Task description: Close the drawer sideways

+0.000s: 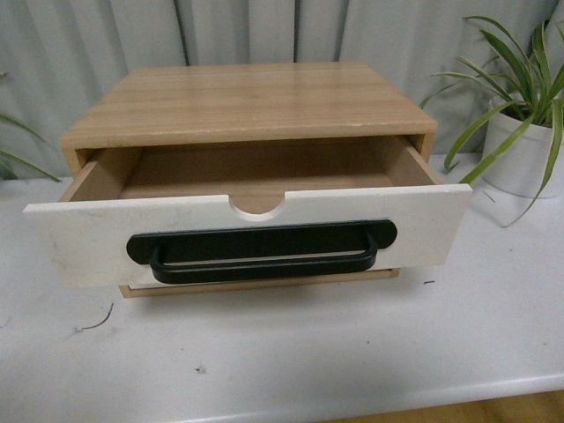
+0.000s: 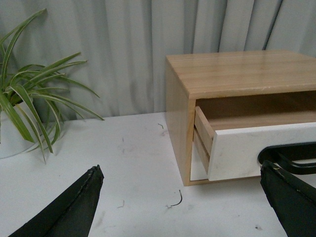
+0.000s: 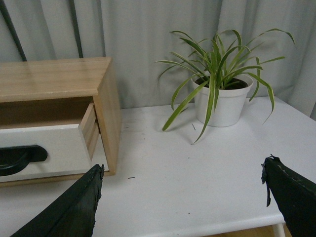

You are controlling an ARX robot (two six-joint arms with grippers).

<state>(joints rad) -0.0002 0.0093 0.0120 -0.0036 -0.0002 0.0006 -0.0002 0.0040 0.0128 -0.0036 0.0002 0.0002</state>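
Drawer (image 1: pixel 203 211): pulled well out of the wooden cabinet (image 1: pixel 247 101); its floor is partly hidden behind the white front.
Left claw (image 2: pixel 182 207): spread wide, empty, fingers cut off by the frame.
Right claw (image 3: pixel 182 202): spread wide, empty.
Room: tabletop with a potted plant beside both cabinet sides.

Drawer (image 1: pixel 88 238) floor partly in sight behind its front; potted plant (image 1: pixel 527 152) cropped at the edge

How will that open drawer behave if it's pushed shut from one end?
The drawer looks rigid, wood sides and flat white front, so it should slide, not flex. Its front seems slightly askew to the cabinet, so an off-centre push may bind it. The cabinet seems to sit loose on the smooth table and might skid back.
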